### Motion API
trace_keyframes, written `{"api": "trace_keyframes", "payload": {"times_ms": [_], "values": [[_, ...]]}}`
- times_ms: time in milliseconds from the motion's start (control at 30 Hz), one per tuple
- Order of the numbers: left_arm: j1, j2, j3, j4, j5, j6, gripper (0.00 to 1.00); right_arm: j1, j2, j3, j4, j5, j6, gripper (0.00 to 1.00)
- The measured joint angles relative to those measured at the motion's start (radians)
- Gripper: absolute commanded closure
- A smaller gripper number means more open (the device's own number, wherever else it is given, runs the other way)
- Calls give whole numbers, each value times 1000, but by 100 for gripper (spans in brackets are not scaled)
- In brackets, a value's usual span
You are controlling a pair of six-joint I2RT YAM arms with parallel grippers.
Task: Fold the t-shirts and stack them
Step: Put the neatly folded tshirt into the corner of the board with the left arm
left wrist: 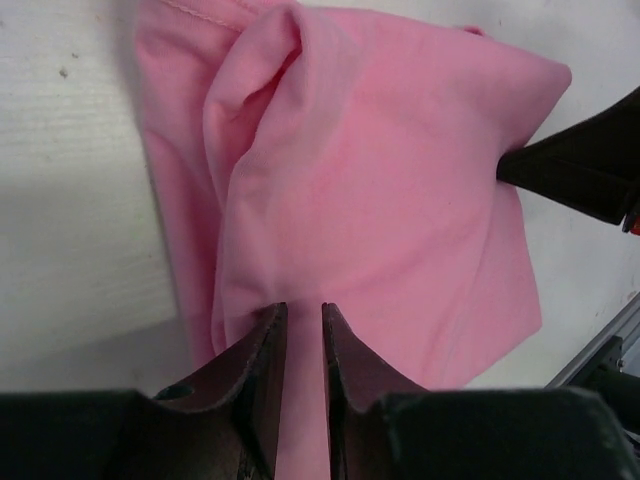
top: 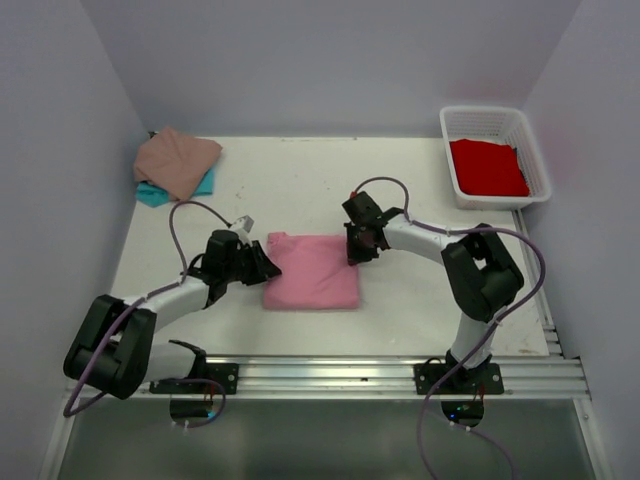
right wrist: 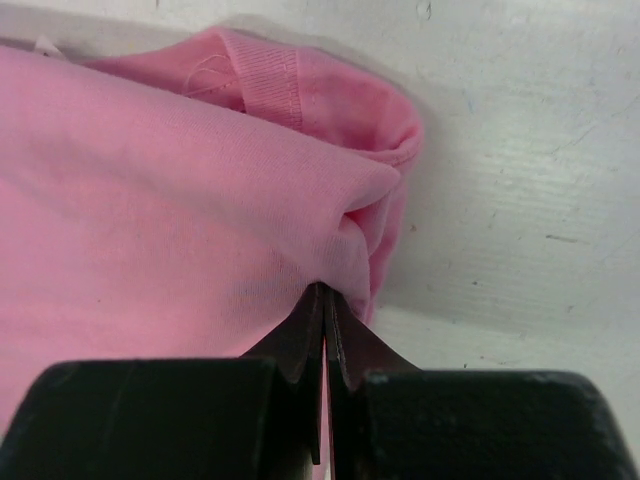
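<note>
The bright pink t-shirt (top: 312, 272) lies folded into a rectangle at the middle of the table. My left gripper (top: 262, 265) is at its left edge; in the left wrist view the jaws (left wrist: 304, 308) stand close together with a small gap between them. My right gripper (top: 355, 245) is at the shirt's far right corner, shut tight (right wrist: 325, 290) on a puckered fold of the pink shirt (right wrist: 150, 200). The tan-pink t-shirt (top: 177, 160) lies on the teal t-shirt (top: 150, 193) at the back left. The red t-shirt (top: 487, 167) lies in the basket.
The white lattice basket (top: 480, 112) stands at the back right corner. White walls enclose the table on three sides. An aluminium rail (top: 400, 365) runs along the near edge by the arm bases. The right gripper's black body (left wrist: 590, 165) shows in the left wrist view.
</note>
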Motion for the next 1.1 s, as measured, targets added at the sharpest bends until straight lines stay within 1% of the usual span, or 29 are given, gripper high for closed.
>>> {"api": "trace_keyframes", "payload": {"times_ms": [67, 100, 167, 200, 233, 300, 367, 400, 533, 667, 767, 900, 1000, 1100], "values": [[0, -61, 1, -61, -21, 2, 72, -10, 19, 30, -13, 4, -15, 100], [0, -101, 2, -96, -46, 8, 63, -15, 30, 42, -16, 5, -23, 100], [0, -179, 21, -179, -109, 22, 47, -24, 42, 58, -18, 4, -36, 100], [0, -208, 37, -215, -144, 32, 29, -28, 47, 64, -19, 4, -43, 100], [0, -227, 58, -246, -176, 48, 21, -31, 50, 69, -19, 3, -47, 100], [0, -237, 91, -280, -220, 54, 10, -37, 52, 74, -19, 4, -58, 100], [0, -230, 108, -297, -241, 61, 6, -42, 52, 74, -19, 4, -63, 100], [0, -222, 108, -299, -242, 63, 0, -42, 52, 75, -19, 4, -66, 100], [0, -188, 83, -309, -218, 45, 0, -42, 52, 75, -19, 4, -74, 100], [0, -190, -10, -278, -162, -2, 0, -42, 52, 75, -19, 4, -78, 100], [2, -205, -58, -195, -110, -49, 0, -42, 52, 74, -19, 4, -81, 100], [2, -187, -93, -97, -53, -106, 0, -43, 50, 69, -14, 3, -82, 100], [2, -131, -99, -5, -10, -145, 0, -43, 48, 65, -10, 2, -82, 100], [0, -42, -96, 108, 30, -180, 0, -43, 46, 61, -4, 0, -82, 100]]}}
